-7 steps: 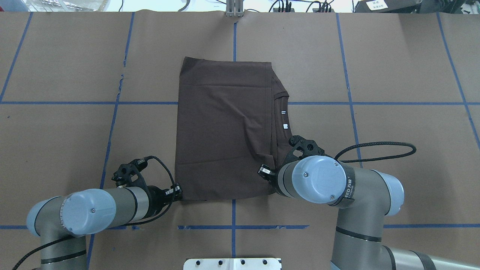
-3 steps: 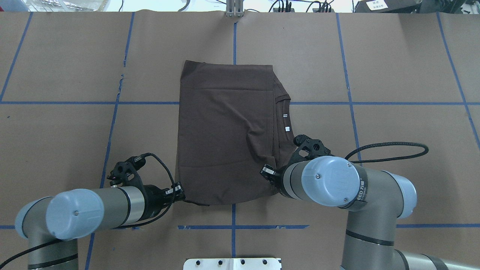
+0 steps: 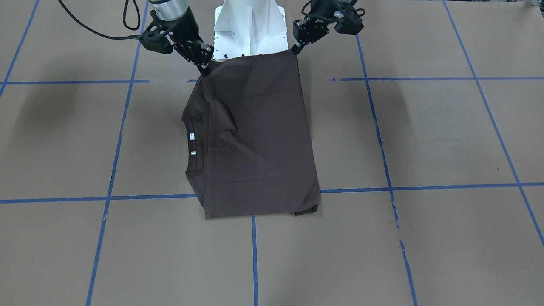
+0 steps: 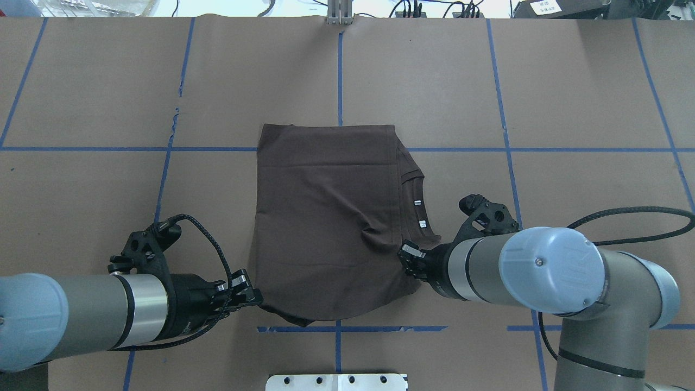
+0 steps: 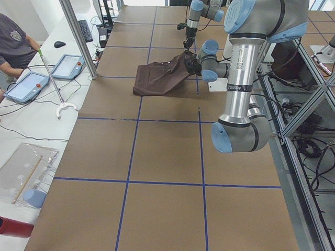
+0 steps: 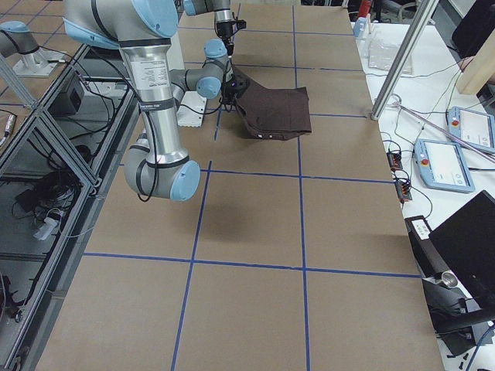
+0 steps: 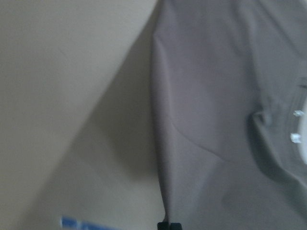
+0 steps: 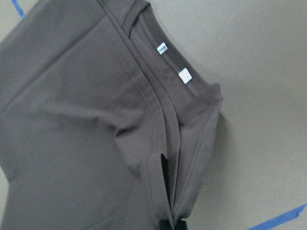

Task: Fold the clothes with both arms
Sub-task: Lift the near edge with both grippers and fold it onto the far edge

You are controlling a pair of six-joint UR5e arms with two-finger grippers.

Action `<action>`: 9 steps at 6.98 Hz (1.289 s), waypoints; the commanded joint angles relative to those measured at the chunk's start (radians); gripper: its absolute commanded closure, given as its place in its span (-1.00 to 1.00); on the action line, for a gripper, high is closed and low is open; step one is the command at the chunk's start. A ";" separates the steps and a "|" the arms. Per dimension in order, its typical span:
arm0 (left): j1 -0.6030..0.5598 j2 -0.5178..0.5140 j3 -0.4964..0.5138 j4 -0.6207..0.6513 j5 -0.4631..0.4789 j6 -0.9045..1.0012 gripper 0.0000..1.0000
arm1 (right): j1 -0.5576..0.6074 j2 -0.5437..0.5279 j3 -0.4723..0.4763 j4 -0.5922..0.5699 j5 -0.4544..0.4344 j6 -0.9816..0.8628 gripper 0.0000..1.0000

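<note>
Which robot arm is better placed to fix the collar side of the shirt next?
Probably the right. Its claw pinches the shirt at the corner beside the collar. The left claw holds the opposite corner, across the shirt from the collar.

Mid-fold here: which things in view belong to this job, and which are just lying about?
Job:
T-shirt
left hand, shut on one near corner
right hand, shut on the other

Lying about:
white pedestal
tablet on the side bench
grabber pole
keyboard
</note>
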State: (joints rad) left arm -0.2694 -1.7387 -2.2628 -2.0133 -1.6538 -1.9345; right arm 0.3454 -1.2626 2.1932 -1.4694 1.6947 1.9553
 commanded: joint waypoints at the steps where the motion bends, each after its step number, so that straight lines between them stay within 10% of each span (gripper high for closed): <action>1: -0.179 -0.133 0.142 0.047 -0.072 0.108 1.00 | 0.178 0.134 -0.176 -0.012 0.112 -0.047 1.00; 6: -0.410 -0.343 0.561 -0.028 -0.083 0.308 1.00 | 0.302 0.399 -0.631 0.096 0.122 -0.127 1.00; 7: -0.450 -0.410 0.774 -0.174 -0.081 0.312 1.00 | 0.319 0.419 -0.765 0.219 0.122 -0.204 -0.20; 8: -0.483 -0.488 1.004 -0.338 -0.075 0.388 0.08 | 0.363 0.495 -0.932 0.324 0.128 -0.296 -0.99; 9: -0.545 -0.481 1.019 -0.384 -0.084 0.478 -0.55 | 0.421 0.555 -1.013 0.358 0.181 -0.396 -1.00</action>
State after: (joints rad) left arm -0.7515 -2.1935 -1.3493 -2.2963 -1.7330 -1.5505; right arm 0.7047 -0.7825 1.3135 -1.1852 1.8319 1.6742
